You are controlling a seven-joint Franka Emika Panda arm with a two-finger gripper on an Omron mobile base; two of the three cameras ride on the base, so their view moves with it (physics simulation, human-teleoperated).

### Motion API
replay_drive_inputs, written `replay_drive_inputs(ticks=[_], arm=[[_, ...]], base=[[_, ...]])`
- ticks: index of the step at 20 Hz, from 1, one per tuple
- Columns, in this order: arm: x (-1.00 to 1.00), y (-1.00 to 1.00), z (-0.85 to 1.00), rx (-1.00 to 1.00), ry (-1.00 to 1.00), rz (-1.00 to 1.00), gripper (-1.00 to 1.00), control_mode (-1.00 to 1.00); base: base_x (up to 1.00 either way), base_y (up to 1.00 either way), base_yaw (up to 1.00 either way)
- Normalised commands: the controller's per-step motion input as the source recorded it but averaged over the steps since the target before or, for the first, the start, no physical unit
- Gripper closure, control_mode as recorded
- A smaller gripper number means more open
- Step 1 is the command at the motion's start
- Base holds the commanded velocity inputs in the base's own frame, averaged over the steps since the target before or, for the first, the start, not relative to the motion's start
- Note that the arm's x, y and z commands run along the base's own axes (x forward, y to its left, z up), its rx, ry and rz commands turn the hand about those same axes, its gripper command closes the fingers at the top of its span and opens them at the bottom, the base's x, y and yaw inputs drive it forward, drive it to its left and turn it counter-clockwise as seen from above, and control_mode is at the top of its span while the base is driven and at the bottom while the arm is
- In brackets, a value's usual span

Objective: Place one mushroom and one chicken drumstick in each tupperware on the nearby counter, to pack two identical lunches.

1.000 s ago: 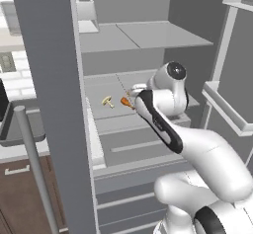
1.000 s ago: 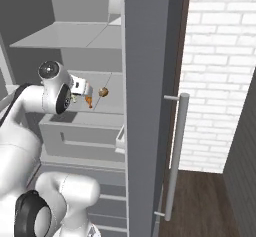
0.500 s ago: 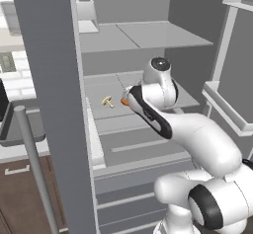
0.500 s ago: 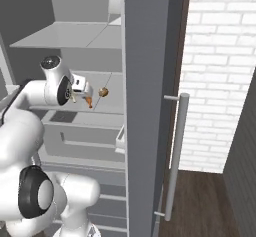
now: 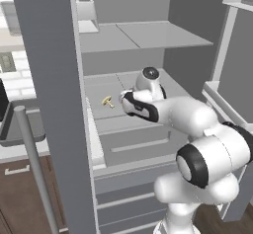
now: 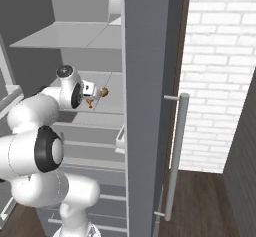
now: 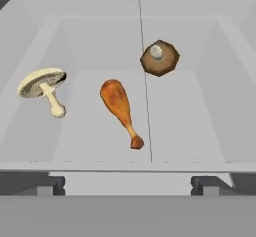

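The pincer (image 7: 128, 185) stands fully open and empty at the front lip of the fridge shelf (image 7: 200, 131), its two dark tips low in the hand view and touching nothing. Just beyond them lies one chicken drumstick (image 7: 120, 110), plump end away and bone end toward the camera. To its left, apart from it, the cream-white mushroom (image 7: 42, 88) lies on its side; farther back and to the right sits the brown-capped mushroom (image 7: 159, 58), stem up. The grey tupperware on the counter at the left looks empty, so packing has evidently not begun.

Compared with the earlier frames, the arm has swung in and lowered toward the shelf: in the left base view its wrist now covers the spot where the drumstick showed a second ago, leaving the pale mushroom (image 5: 107, 101) visible beside it. In the right base view the hand sits closer to the brown mushroom (image 6: 103, 92). The food has not moved. The approach suggests a first pick, probably the drumstick.
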Motion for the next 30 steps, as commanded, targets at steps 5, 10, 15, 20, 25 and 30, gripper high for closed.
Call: replay_drive_inputs(ticks=[5, 10, 15, 20, 25, 30], arm=[[0.47, 0.22, -0.12, 0.0, 0.14, -0.01, -1.0, -1.0], [0.3, 0.01, -0.24, 0.0, 0.05, 0.0, -1.0, -1.0], [0.27, 0.0, -0.35, 0.0, 0.0, 0.0, -1.0, -1.0], [0.19, 0.0, -0.33, -0.01, -0.01, 0.0, -1.0, -1.0], [0.38, 0.0, -0.16, 0.0, -0.04, 0.0, -1.0, -1.0], [0.36, 0.0, -0.13, 0.0, 0.0, 0.0, -1.0, -1.0]], base=[[0.0, 0.0, 0.0], [0.0, 0.0, 0.0], [0.0, 0.0, 0.0], [0.0, 0.0, 0.0], [0.0, 0.0, 0.0], [0.0, 0.0, 0.0]])
